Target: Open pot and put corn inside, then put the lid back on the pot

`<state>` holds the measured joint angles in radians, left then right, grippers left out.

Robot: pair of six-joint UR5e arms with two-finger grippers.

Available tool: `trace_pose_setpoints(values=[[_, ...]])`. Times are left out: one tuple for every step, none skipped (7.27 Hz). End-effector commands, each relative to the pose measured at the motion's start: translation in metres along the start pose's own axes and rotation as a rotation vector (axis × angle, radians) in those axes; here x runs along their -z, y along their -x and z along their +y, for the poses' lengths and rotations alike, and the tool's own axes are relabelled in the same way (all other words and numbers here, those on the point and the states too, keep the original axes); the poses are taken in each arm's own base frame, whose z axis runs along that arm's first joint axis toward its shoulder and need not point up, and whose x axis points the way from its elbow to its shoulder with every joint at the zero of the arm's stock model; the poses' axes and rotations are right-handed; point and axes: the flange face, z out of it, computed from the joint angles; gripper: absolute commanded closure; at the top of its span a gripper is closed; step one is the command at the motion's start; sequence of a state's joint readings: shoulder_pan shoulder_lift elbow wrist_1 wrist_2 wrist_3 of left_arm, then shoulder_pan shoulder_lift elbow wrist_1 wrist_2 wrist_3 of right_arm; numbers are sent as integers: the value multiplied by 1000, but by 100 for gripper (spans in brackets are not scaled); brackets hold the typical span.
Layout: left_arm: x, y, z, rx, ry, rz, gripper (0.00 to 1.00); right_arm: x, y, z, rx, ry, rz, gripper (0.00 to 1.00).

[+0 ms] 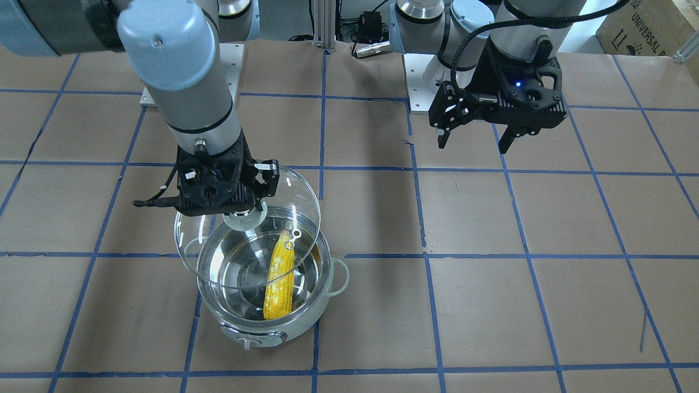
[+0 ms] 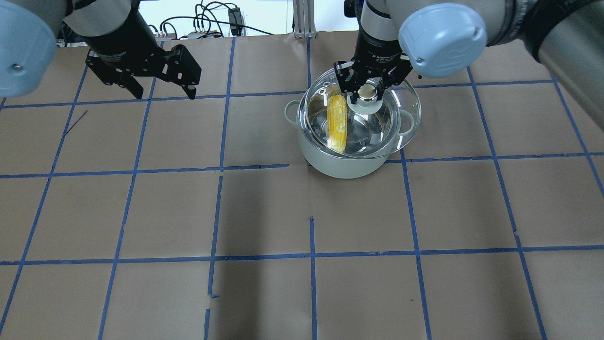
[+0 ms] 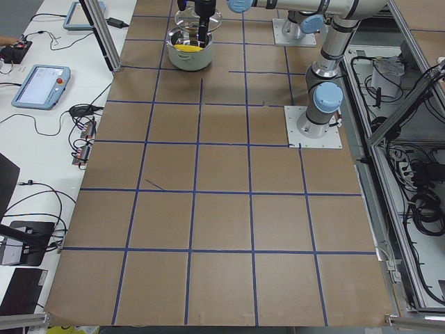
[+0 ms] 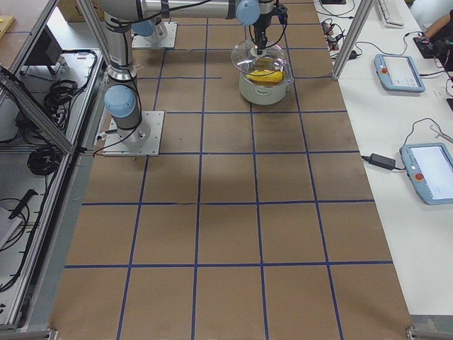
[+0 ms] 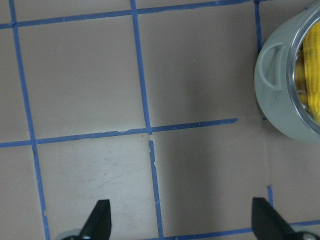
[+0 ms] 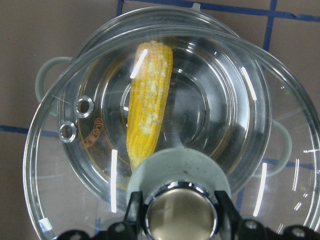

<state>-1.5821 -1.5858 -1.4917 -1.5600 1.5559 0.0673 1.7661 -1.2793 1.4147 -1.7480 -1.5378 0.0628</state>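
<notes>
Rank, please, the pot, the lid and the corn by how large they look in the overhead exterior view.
1-2. The lid and the pot: near alike; the lid is held above the pot, nearer the camera, so no ranking between them.
3. The corn: clearly smallest.

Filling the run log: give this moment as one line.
step: lid replacement, not yet done | corn: inside pot | lid: over pot, unseated, held by right pincer | left pincer: open, empty
</notes>
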Motion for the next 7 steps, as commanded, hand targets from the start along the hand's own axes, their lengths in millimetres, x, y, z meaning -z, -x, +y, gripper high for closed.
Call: trace_pose_setpoints(values=[[-1, 9, 7, -77, 14, -2, 0, -22, 6, -26, 3, -1, -1, 52], [-1, 9, 6, -105, 12, -2, 0, -32, 7, -30, 5, 4, -4, 52], [0, 13, 0, -92, 13, -22, 0, -41, 6, -37, 4, -8, -3, 52], [-2, 17, 2, -80, 31, -66, 0, -50, 6, -39, 8, 4, -2, 52], [-5, 18, 2, -79, 40, -66, 0, -57, 6, -41, 11, 16, -3, 52], [-9, 17, 0, -77, 44, -62, 0, -59, 6, -40, 5, 20, -7, 52], [-10, 17, 2, -77, 43, -61, 0, -66, 6, -40, 3, 34, -11, 52]])
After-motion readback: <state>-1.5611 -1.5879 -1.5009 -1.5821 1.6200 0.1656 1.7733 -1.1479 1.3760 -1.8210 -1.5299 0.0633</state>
